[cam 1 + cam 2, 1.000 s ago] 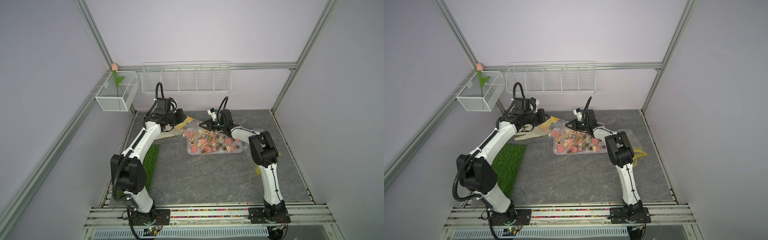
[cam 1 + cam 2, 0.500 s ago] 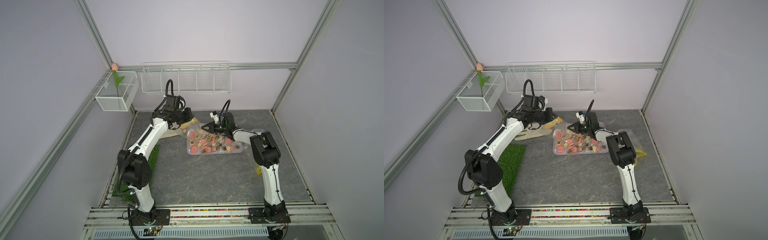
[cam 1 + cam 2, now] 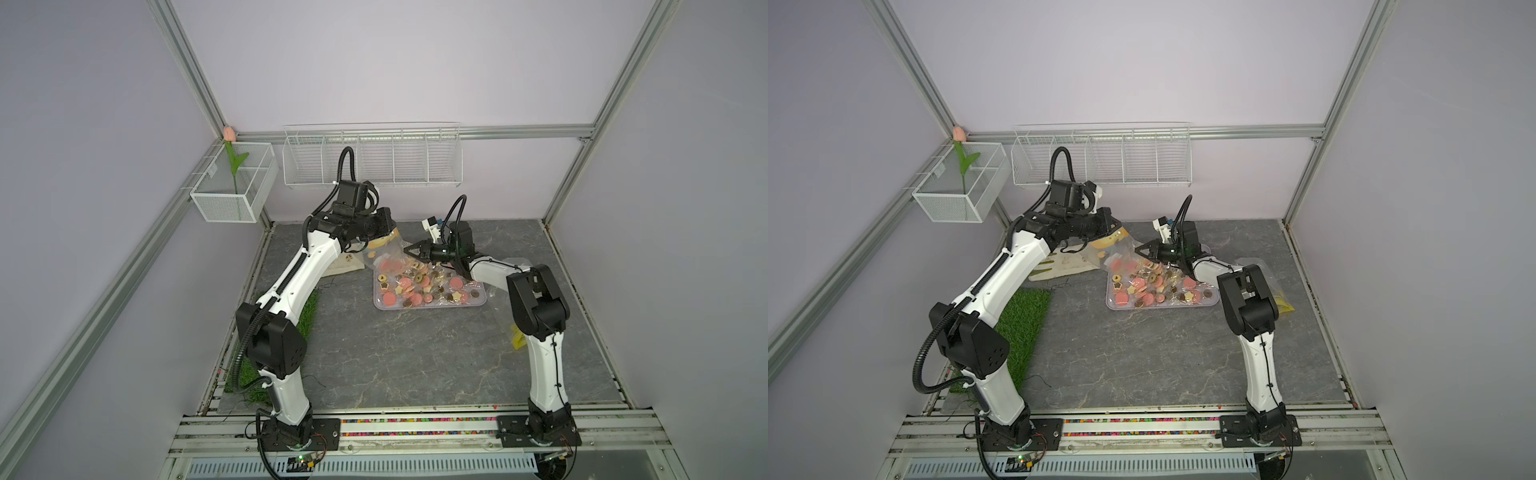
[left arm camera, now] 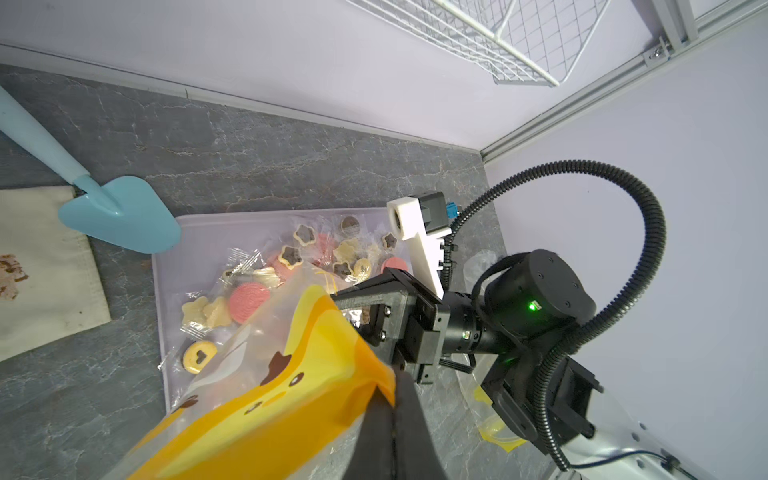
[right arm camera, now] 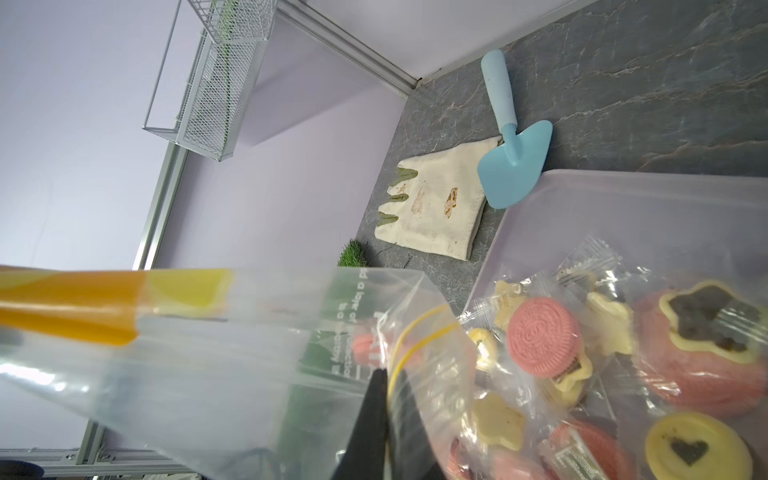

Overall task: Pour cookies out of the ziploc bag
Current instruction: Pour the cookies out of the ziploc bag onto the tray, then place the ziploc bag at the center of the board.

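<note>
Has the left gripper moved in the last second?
Yes. The left gripper, shut on the clear orange-edged ziploc bag, has shifted toward the translucent plastic tray and, in a top view, nearer the white wire wall rack.

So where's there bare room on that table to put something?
Widest: the tabletop in front of the tray, between grass mat and right arm. A smaller patch sits behind that arm, by the back wall. Crowded: back left, with glove, trowel, bag, cookies.

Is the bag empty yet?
Not empty: pink cookies show through the bag near its mouth; most lie in the tray.
</note>
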